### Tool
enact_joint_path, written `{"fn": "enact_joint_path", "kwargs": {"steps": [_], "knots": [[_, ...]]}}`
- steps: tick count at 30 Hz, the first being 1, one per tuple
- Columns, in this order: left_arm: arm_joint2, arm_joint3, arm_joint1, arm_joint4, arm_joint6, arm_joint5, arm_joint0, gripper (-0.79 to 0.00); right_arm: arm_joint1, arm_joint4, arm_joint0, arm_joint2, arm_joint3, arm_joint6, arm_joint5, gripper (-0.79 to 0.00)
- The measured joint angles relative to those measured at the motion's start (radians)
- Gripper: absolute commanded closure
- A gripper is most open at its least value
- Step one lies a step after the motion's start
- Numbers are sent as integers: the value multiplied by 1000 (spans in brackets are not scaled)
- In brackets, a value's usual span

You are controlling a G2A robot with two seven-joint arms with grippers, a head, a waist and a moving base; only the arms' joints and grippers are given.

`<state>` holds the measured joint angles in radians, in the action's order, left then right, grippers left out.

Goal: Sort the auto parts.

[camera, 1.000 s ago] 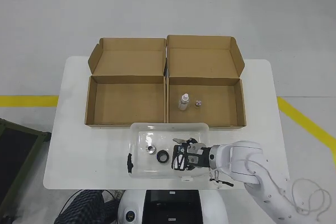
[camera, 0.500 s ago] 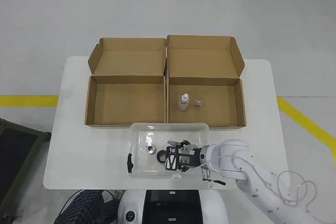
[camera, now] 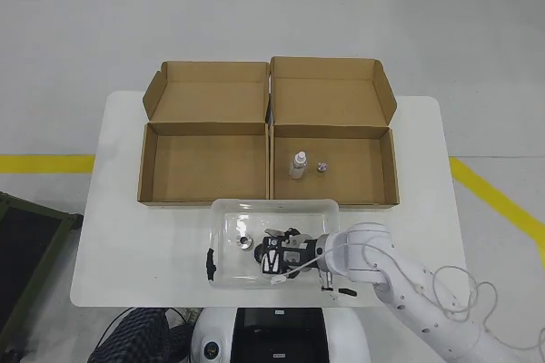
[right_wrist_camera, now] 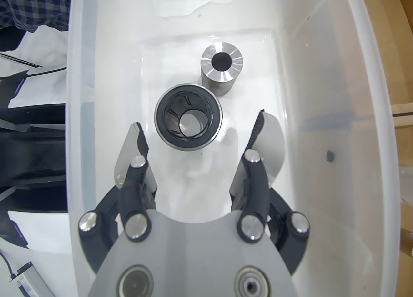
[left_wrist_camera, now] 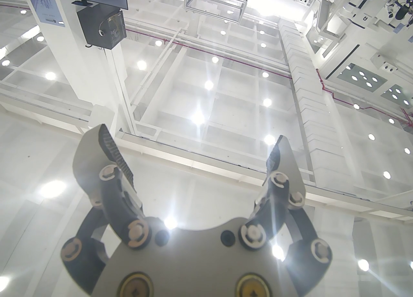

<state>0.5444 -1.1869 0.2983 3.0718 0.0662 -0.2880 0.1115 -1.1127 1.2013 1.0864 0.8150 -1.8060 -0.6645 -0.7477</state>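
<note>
Linear bearing [right_wrist_camera: 188,116] upright in clear plastic bin [right_wrist_camera: 355,63], just ahead of right claw [right_wrist_camera: 199,119], partly between its spread, empty fingers. Steel bushing [right_wrist_camera: 222,67] just beyond. Past the bin, cardboard box [camera: 354,172] holding small bottle [camera: 297,164]. Left claw [left_wrist_camera: 190,133] released, aimed at ceiling [left_wrist_camera: 226,53].

My right arm [camera: 401,283] lies angled across toward my left, my right hand [right_wrist_camera: 198,119] spread wide open. My left hand [left_wrist_camera: 191,132] points upward, its fingers also apart.
</note>
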Motion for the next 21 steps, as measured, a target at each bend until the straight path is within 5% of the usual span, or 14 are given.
{"fn": "enact_joint_path", "kwargs": {"steps": [14, 21], "knots": [[0, 0, 0, 0, 0, 0, 0, -785, -15, 42, -19, -39, 70, 100, 19, -560], [0, 0, 0, 0, 0, 0, 0, -785, -17, 54, -21, -46, 65, 105, 6, -360]]}}
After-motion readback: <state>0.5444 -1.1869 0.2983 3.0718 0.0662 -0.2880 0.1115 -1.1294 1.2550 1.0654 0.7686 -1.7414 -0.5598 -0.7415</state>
